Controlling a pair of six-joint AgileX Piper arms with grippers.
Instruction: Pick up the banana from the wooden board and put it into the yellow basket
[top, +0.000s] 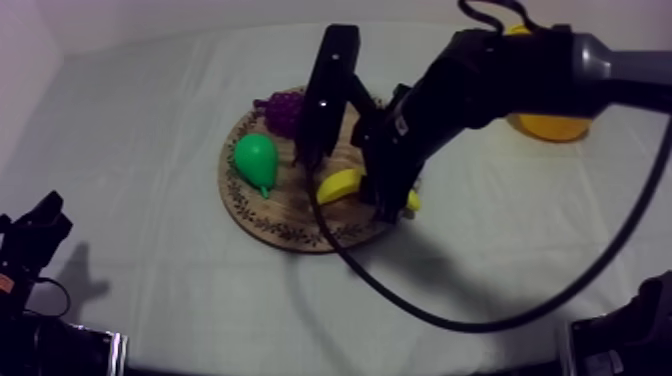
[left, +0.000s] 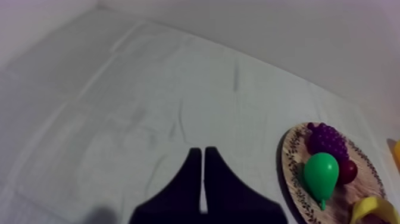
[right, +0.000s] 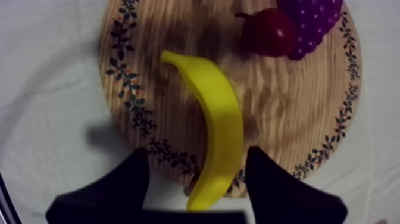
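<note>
The robot's right gripper (right: 199, 159) hangs over the round wooden board (right: 286, 113). Its two black fingers are spread wide to either side of the banana (right: 221, 113), with a gap showing on each side. The banana lies curved on the board, its near end reaching past the patterned rim and in between the fingers. Whether the fingertips touch the surface is hard to judge from the right wrist view.

That view also sets the small red fruit (right: 271, 33) against the bunch of grapes (right: 312, 18) at the board's far edge.

The top view adds the green pear (top: 255, 160), on the board's side away from the gripper. It also shows the yellow basket (top: 548, 127) well apart from the board, at the far right of the grey-white cloth (top: 150, 120) and partly behind the right arm.

In the left wrist view, the left gripper (left: 203, 154) is pressed together into a narrow wedge over bare cloth, the board off to its side.
</note>
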